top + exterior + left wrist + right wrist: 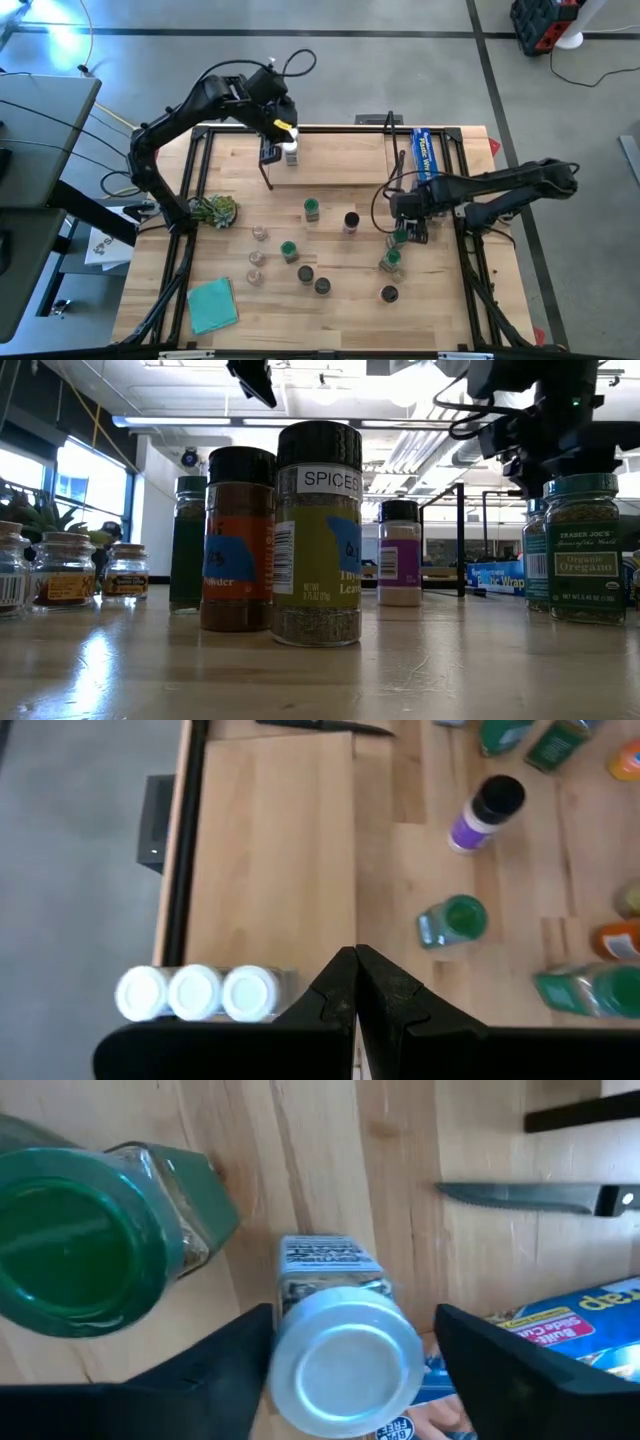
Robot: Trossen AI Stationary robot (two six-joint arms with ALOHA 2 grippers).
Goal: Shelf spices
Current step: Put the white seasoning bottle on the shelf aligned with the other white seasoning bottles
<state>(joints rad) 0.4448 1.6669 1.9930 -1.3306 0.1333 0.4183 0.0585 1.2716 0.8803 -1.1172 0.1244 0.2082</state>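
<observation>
Target jar: a silver-lidded spice jar (pixel 345 1355) standing upright on the tabletop (pixel 330 300), long axis vertical. In the right wrist view I look down almost straight onto its lid, and it sits between the two fingers of the right claw (pixel 345 1365), one finger on each side with a visible gap to the glass. So the right claw is open and straddles the jar; I read no contact yet and nothing is held. This is the relation the next move turns on: the jar is centred between the fingers, so a plain closing should catch it without sideways correction.

Just beside the claw, off one finger, stands a green-lidded jar (pixel 85 1250), close enough that I judge that finger could nudge it. Beyond the claw lie the blue wrap box (pixel 560 1330) and a knife (pixel 520 1197).

The shelf (pixel 330 160) lies well away from the right claw, toward the far edge of the tabletop. Three white-lidded jars (pixel 195 992) already stand in a row at its end nearest the left arm.

The left claw (pixel 355 975) is closed and empty, hovering above the shelf just by that row. It is nearer the shelf; the right claw is nearer the loose jars (pixel 300 262).
</observation>
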